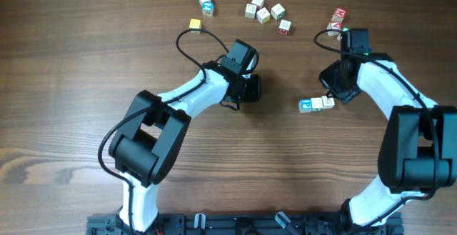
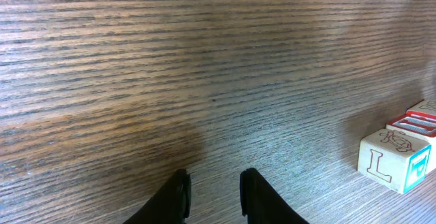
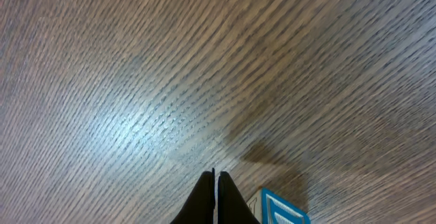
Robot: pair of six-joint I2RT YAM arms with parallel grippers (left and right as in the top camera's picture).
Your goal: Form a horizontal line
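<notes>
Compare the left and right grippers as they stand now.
The left gripper has its jaws apart; the right gripper has them shut. The row of cubes lies right beside the right gripper but farther from the left gripper. Both hold nothing.

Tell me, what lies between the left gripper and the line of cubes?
Nothing: only bare table separates the left gripper from the line of cubes, clearest overhead.

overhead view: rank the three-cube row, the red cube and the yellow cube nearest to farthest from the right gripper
1. three-cube row, just left of the right gripper
2. red cube, top right edge of the scatter
3. yellow cube, far top left
</notes>
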